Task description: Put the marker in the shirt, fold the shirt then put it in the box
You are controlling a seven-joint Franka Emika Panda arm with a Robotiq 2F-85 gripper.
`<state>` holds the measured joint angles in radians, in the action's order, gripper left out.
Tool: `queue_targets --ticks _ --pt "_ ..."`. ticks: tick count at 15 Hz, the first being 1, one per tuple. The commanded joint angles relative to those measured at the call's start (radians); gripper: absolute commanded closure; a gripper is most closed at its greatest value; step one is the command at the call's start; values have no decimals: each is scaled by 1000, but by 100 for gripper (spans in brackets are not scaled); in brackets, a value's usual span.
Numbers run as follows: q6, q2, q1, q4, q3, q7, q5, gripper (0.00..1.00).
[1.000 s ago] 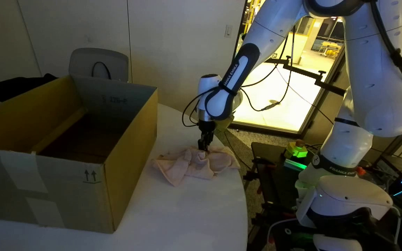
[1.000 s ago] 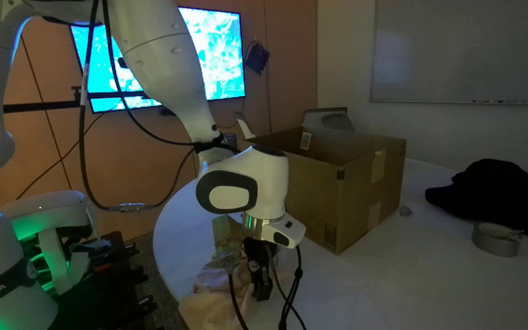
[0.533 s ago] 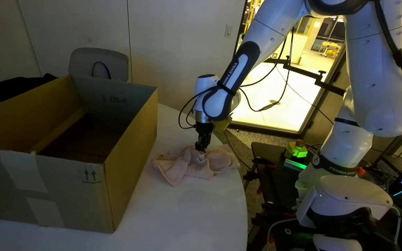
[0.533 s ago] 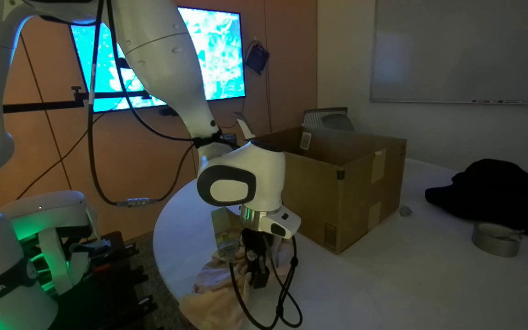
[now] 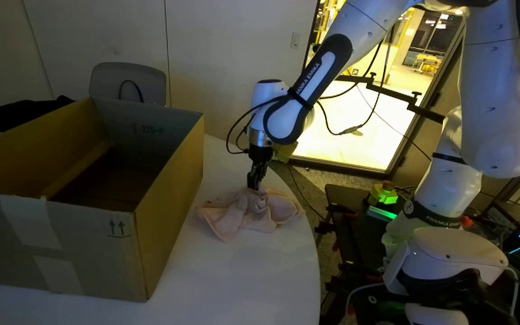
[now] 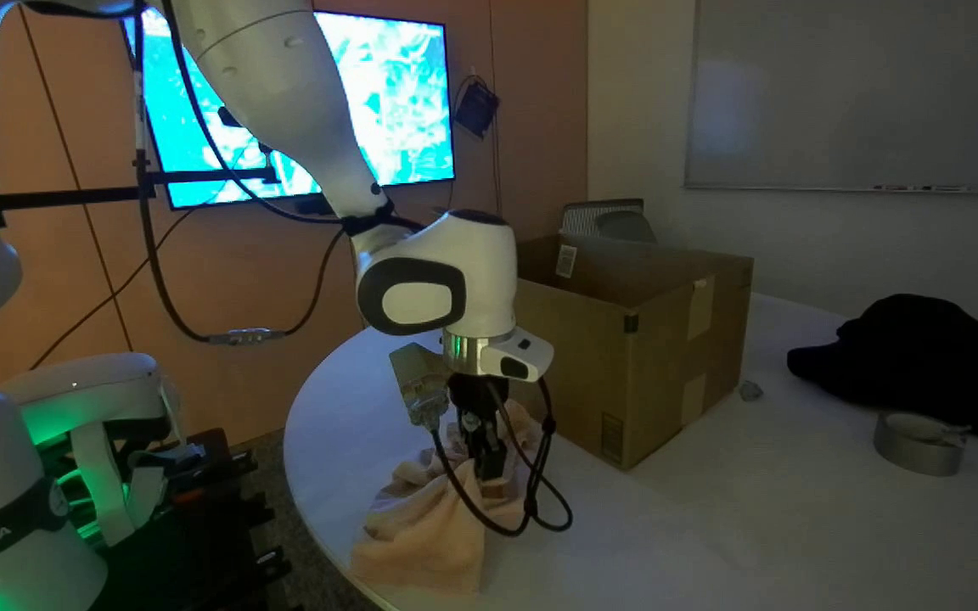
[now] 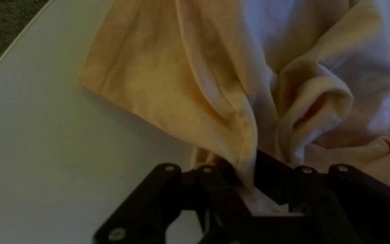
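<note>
Gripper (image 7: 245, 169): I have it clamped on a fold of the shirt (image 5: 237, 214), cloth pinched between its 2 fingers.
Change: against 0.5 s ago, it sits higher in both exterior views; the shirt's right edge is drawn leftward in an exterior view.
Shirt: bunched on the white table (image 5: 242, 280), right of the box (image 5: 169, 207), raised where I grip it.
Box: 2 up arrows (image 5: 116, 225) on its near face; far-wall print too faint for me.
Forearm (image 5: 318, 74): "RANKA EMIKA", a strap (image 5: 299, 98) by the start.
Base band (image 5: 438, 220): "FRANKA" legible.
</note>
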<state>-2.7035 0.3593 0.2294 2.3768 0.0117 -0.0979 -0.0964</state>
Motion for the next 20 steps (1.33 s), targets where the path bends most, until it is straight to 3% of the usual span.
queue_targets --ticks 1,7,13,14,15,17,20 --pt "-30 -127 -45 84 9 -34 -12 97" --pt "-45 -180 -166 130 60 -25 2 97" --pt "-55 -47 -345 91 35 190 166 97" --pt "-47 -29 -366 85 27 216 189 92" --pt "-46 -14 -383 81 20 241 205 64" --pt "-41 6 -400 76 14 261 211 58" --pt "-28 0 -406 85 13 258 207 33"
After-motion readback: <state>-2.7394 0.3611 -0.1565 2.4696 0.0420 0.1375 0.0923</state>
